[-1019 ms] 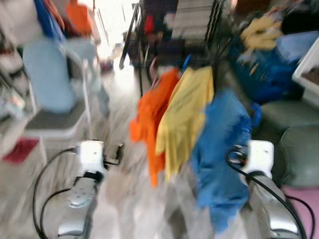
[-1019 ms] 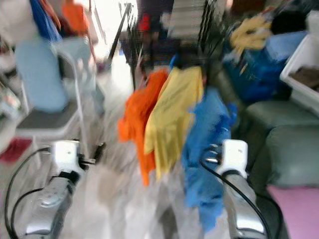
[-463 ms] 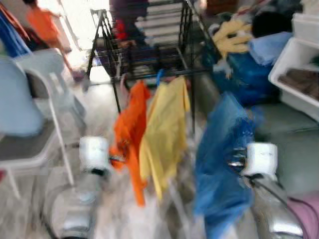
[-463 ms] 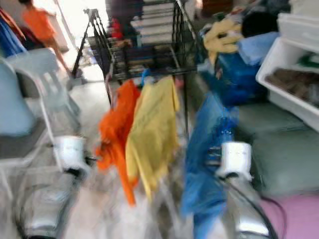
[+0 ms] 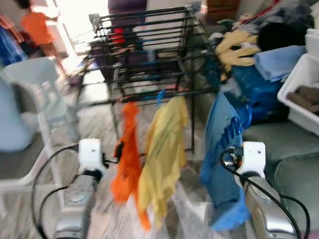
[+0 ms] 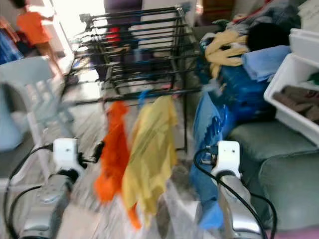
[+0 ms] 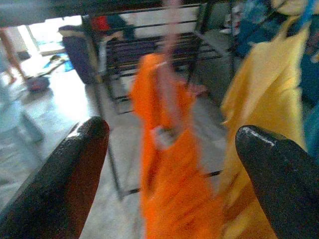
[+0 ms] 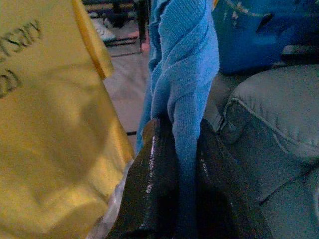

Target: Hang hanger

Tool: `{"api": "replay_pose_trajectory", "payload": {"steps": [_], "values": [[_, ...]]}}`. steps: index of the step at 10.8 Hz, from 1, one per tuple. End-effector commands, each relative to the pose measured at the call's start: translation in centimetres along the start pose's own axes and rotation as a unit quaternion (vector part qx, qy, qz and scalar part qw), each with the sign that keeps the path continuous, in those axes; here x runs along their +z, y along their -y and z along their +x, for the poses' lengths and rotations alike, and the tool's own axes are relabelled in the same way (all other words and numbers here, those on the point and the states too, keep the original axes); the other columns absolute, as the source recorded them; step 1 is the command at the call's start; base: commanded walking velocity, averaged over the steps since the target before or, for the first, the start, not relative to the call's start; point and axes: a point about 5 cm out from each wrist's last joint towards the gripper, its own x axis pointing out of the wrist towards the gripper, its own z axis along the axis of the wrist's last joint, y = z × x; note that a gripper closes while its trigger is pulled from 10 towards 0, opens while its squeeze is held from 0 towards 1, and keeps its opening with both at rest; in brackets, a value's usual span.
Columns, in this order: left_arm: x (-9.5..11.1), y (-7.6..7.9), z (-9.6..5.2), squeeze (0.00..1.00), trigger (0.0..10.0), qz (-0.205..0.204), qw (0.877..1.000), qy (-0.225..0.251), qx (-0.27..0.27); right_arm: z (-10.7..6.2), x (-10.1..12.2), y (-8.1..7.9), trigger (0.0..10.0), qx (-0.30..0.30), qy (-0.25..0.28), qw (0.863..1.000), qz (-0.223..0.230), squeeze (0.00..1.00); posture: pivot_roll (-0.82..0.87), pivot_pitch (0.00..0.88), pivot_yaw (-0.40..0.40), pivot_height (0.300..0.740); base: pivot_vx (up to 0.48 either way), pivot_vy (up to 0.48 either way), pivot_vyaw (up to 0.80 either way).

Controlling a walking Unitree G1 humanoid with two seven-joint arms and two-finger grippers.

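Field notes, left to right. A white chair (image 5: 37,94) stands far left, with a person in orange (image 5: 39,25) beyond it near the bright doorway.

Over the last second the whole view has swung and steadied: the black drying rack (image 5: 149,55) now sits squarely ahead and closer, less blurred. I take that as my own turning and stepping, not the clothes moving. It suggests I am nearly in reach of a rail.

My left tool (image 7: 169,164) is spread wide, holding nothing, aimed at the orange shirt (image 5: 127,159). That shirt and the yellow shirt (image 5: 162,159) beside it hang from the rack's front rail; a blue hook (image 5: 159,95) shows above the yellow one.

My right tool (image 8: 184,194) is closed on the blue knit garment (image 5: 222,144), which drapes down in front of my right arm, just right of the yellow shirt. It looks thick, ribbed and twisted. Its hanger is hidden in the cloth; I cannot tell its shape. Not yet on the rack.

Far right: a green sofa (image 5: 294,149) and a white bin (image 5: 304,84).
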Motion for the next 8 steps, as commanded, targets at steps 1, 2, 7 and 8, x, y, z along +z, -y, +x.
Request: {"api": "replay_pose_trajectory", "payload": {"steps": [1,2,7,8], "values": [[0.0,0.1,0.0,0.00,10.0,-0.002,1.000,-0.004,-0.006,-0.1,0.8,-0.2,10.0,0.013,0.011,1.000,0.000,0.00,-0.16,0.000,0.062,0.740,0.465,0.000,0.00],[-0.1,0.0,-0.1,0.00,10.0,-0.006,1.000,-0.011,-0.002,-0.2,0.5,-1.1,10.0,0.057,-0.004,0.998,0.002,0.00,-0.15,0.000,0.061,0.740,0.428,0.000,0.00],[-0.1,0.3,-0.2,0.00,10.0,-0.013,1.000,-0.008,-0.008,-0.2,0.5,-1.4,10.0,0.071,-0.007,0.997,-0.016,0.00,-0.15,0.000,0.058,0.740,0.194,0.213,0.00],[-0.1,0.4,-0.2,0.00,10.0,-0.015,1.000,-0.010,-0.012,-0.2,0.5,-1.4,10.0,0.070,-0.006,0.997,-0.016,0.00,-0.15,0.000,0.059,0.740,0.000,0.000,0.00]]}}
